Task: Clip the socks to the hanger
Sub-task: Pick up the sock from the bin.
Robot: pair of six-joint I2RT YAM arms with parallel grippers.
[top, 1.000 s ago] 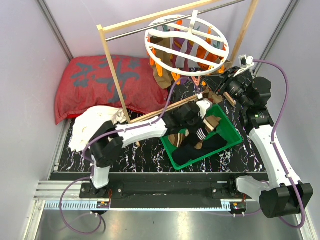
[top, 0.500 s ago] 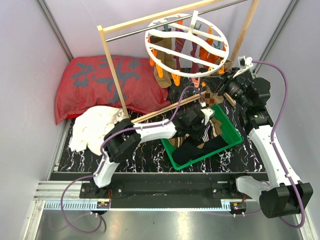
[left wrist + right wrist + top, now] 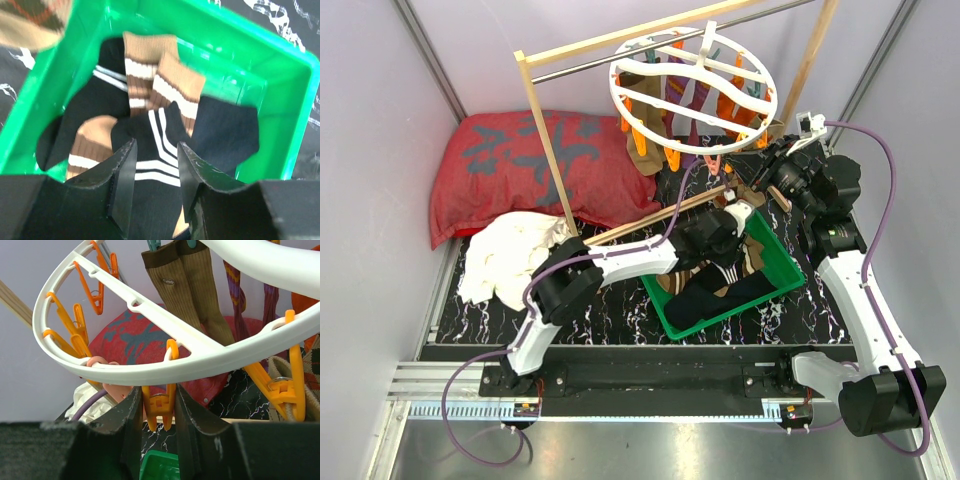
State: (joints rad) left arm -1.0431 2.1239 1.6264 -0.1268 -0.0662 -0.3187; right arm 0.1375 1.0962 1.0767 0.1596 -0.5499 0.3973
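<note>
Since the earlier top view, the left arm has swung its elbow inward and reached further over the green bin (image 3: 720, 316). More of the white cloth (image 3: 510, 255) now shows in front of the red pillow (image 3: 520, 170). The right arm and the hanger (image 3: 617, 95) stand as they did. From above, the left gripper (image 3: 738, 214) hangs over the far part of the bin, but its jaws are hidden by the wrist. The left wrist view supplies them: the two fingers stand apart and point down into the bin. A black sock with white stripes (image 3: 155, 167) lies directly under the gap, and contact with it cannot be confirmed. Beyond it lie brown-and-cream striped socks (image 3: 147, 62), with a navy sock (image 3: 225, 130) to the right. A blurred argyle sock (image 3: 30, 20) hangs above the bin wall. Further right in the top view, the hanger hangs from the rod of the wooden frame (image 3: 545, 140), and the right arm reaches up to its near rim; the grip is too small to judge there. The right wrist view shows the right gripper (image 3: 158, 390) clamped on an orange clip (image 3: 159, 410) under the white ring. Brown ribbed socks (image 3: 195, 295) and a purple patterned sock (image 3: 235, 285) hang from the far clips.
</note>
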